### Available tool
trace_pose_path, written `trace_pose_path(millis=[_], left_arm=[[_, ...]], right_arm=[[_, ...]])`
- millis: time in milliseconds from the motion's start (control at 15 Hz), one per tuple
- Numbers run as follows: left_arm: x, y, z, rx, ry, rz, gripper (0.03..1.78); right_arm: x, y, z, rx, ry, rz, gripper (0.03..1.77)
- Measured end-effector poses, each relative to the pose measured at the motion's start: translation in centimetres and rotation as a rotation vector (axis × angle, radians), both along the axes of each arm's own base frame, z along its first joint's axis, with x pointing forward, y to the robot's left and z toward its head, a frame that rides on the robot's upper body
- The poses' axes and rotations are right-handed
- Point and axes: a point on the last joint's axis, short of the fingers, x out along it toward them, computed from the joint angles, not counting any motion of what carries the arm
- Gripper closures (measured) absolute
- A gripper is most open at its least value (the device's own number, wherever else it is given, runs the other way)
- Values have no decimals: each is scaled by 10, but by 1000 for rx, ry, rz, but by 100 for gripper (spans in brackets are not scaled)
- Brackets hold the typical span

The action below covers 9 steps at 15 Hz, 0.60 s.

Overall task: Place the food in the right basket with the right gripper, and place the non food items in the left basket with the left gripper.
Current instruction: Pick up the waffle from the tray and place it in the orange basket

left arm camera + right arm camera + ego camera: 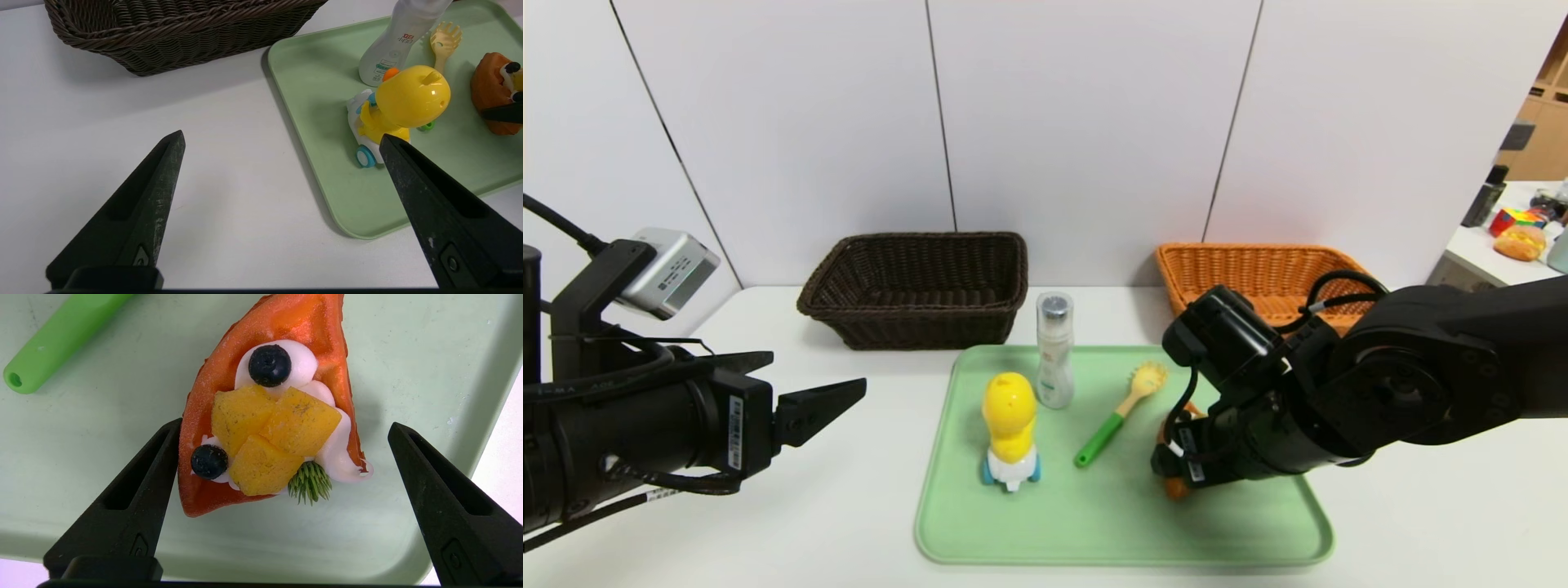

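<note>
One waffle [282,428] lies on the green tray [1045,523], between the spread tips of your right pincer [285,422]. You look ready to grab this food: close gently, then lift. Your left pincer [818,384] waits wide open over the desk [849,506].

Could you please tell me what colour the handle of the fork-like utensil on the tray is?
Green; the handle shows best in the head view.
</note>
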Motion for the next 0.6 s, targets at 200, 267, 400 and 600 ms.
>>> trace_pose_path(millis=[200,267,400,600], left_arm=[[0,0,0,0,0,0,12],[0,0,0,0,0,0,12],[0,0,-1,1,1,0,12],[0,0,-1,0,1,0,12]], right_arm=[[1,1,-1,-4,-4,-2,34],[1,1,-1,-4,-9,-3,49],[0,1,0,-4,-14,2,67],[-3,1,6,-1,-27,13,80]])
